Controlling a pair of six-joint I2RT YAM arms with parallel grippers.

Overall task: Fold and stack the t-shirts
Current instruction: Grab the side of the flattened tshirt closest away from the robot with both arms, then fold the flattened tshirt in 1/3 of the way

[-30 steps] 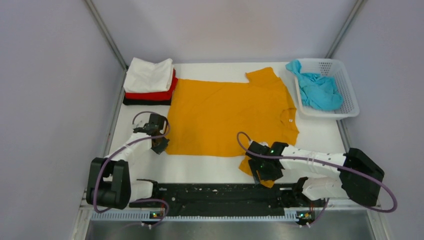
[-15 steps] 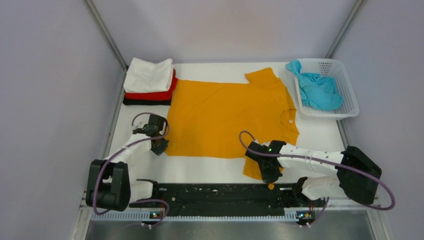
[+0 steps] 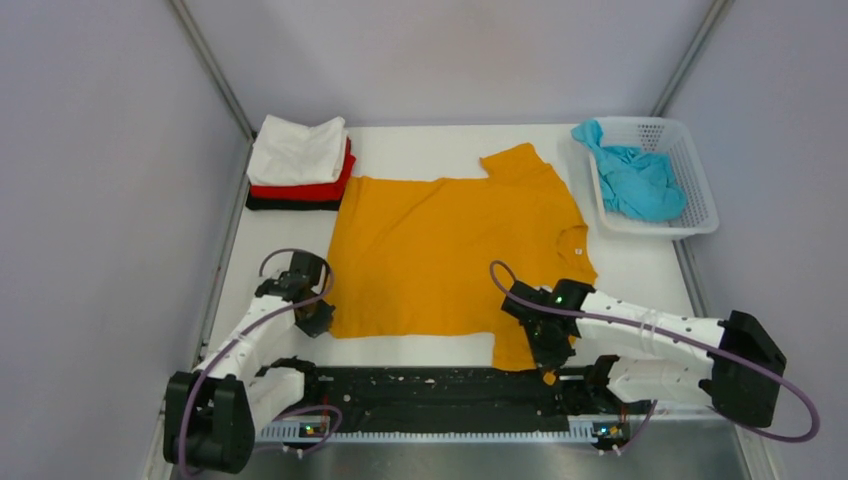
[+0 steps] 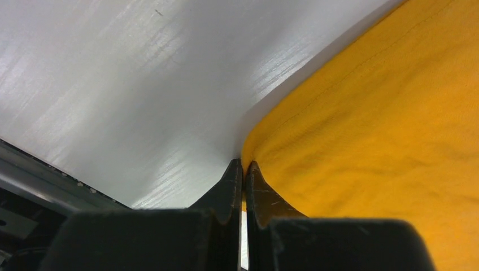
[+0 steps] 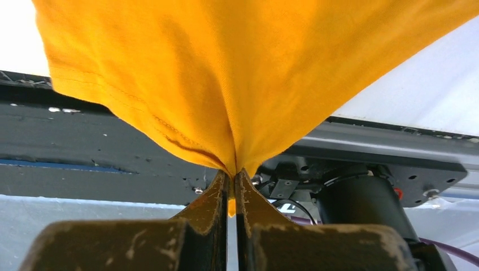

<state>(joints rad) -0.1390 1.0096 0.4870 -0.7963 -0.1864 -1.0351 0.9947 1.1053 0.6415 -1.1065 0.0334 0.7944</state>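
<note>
An orange-yellow t-shirt (image 3: 450, 250) lies spread flat on the white table (image 3: 640, 275). My left gripper (image 3: 318, 320) is shut on its near left hem corner (image 4: 251, 161). My right gripper (image 3: 547, 352) is shut on the near sleeve (image 3: 515, 345), which hangs from the pinch (image 5: 233, 171) above the black base rail. White (image 3: 298, 150), red (image 3: 310, 188) and black (image 3: 290, 204) t-shirts sit folded in a stack at the back left. A teal t-shirt (image 3: 635, 180) lies crumpled in the basket.
A white perforated basket (image 3: 700, 190) stands at the back right corner. The black base rail (image 3: 440, 390) runs along the near edge between the two arm bases. Grey walls close in on the left and right.
The right gripper has closed on the near sleeve. The left gripper has moved toward the near edge, and the orange-yellow shirt has slid that way with it.
</note>
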